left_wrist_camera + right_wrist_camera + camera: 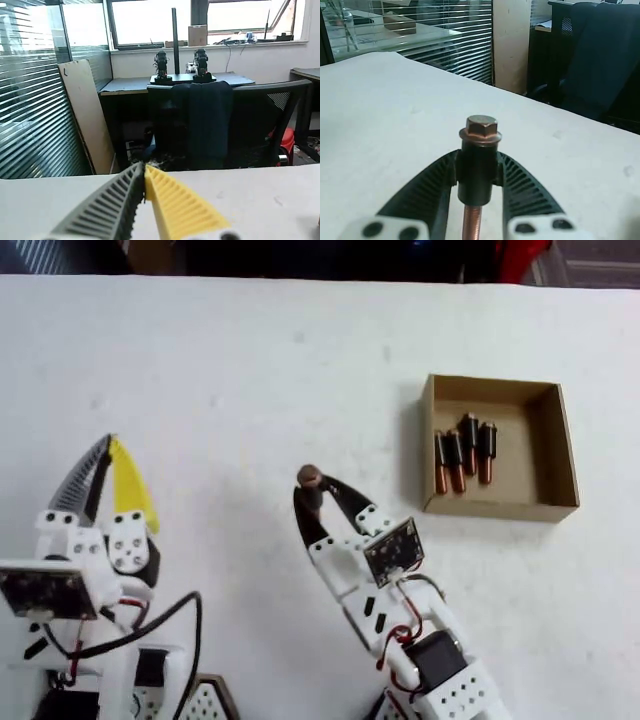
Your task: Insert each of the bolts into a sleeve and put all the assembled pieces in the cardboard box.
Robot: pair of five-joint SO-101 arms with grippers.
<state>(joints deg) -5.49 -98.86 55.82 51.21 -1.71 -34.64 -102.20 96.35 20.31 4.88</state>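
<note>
We clamped the black cylindrical sleeve (476, 172), copper hex bolt (480, 129) seated, in our right end effector (314, 492) at the white worktop's (200, 360) centre, likely bound for the brown cardboard box (497, 508); our left end effector (104, 452) sat closed, empty.

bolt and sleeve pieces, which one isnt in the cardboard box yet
The copper bolt in a black sleeve gripped by the right arm's black claw, left of the brown cardboard box. The other four assembled pieces lie side by side inside it.
</note>
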